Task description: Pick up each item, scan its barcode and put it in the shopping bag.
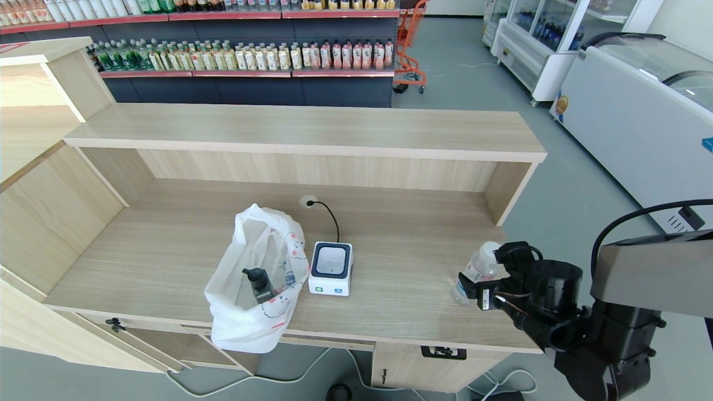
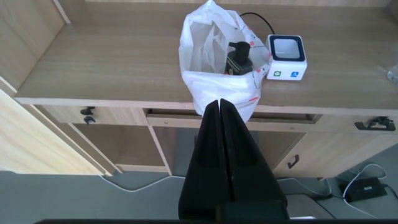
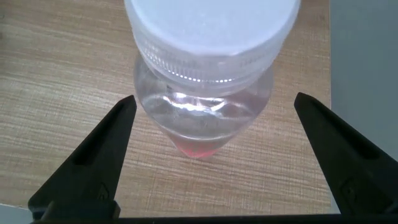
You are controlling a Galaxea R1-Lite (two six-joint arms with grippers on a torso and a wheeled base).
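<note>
The right gripper (image 3: 214, 106) stood at the tabletop's (image 1: 401, 250) right end, fingers (image 3: 99, 155) spread wide either side of the upright clear bottle (image 1: 480, 270), not touching it. The left gripper (image 2: 219, 109) was closed tight, empty. The shopping bag (image 1: 253, 312), just beside the scanner (image 1: 331, 268), held a pump bottle (image 1: 258, 284).

One shopping bag (image 1: 239, 326), one dark pump bottle (image 1: 259, 284), one barcode scanner (image 1: 331, 268) — and one clear white-capped bottle (image 1: 480, 268).

Stretching beyond the worktop (image 1: 412, 262): shelves (image 1: 245, 73) carrying rows of bottles (image 1: 250, 55). Standing beyond its right end: an orange trolley (image 1: 411, 50). Sitting right of it: white freezers (image 1: 629, 122). Trailing beneath it: floor cables (image 1: 278, 379).
</note>
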